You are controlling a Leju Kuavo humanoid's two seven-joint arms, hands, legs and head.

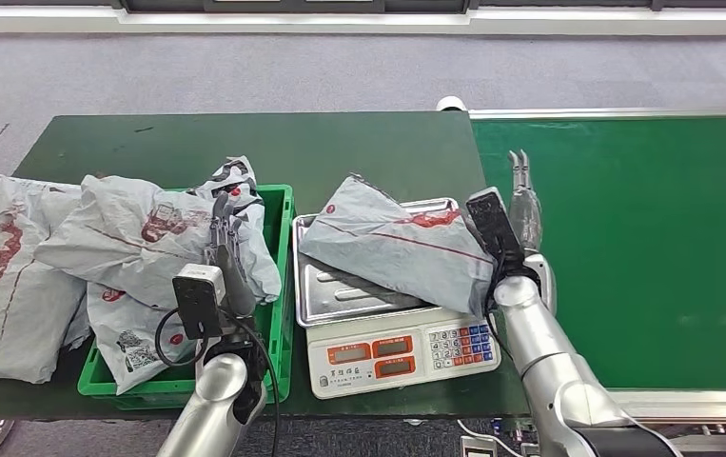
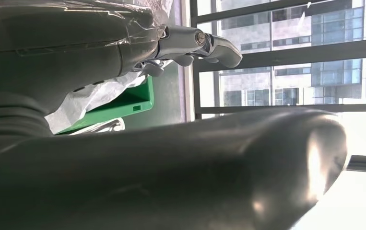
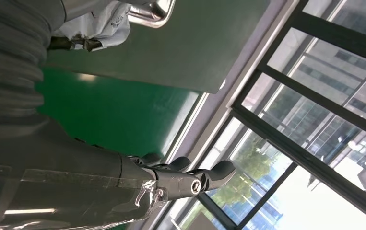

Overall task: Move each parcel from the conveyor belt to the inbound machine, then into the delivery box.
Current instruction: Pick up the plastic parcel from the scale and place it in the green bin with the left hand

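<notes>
Resting crumpled grey plastic parcel [image 1: 397, 243] on steel scale pan [image 1: 340, 286], right hand [image 1: 522, 200] beside it with fingers straight, holding nothing, left hand [image 1: 225, 252] likewise above green crate [image 1: 283, 286] of glossy bags.

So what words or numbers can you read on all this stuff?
None can be read for sure.
Scale: small print beside its red displays, too small to read.
Scale keypad: key markings too small to read.
Parcel on the scale: red printing, blurred.
Parcels in the green box: red and dark printing, blurred.
Parcel on the table: red printing, blurred.
</notes>
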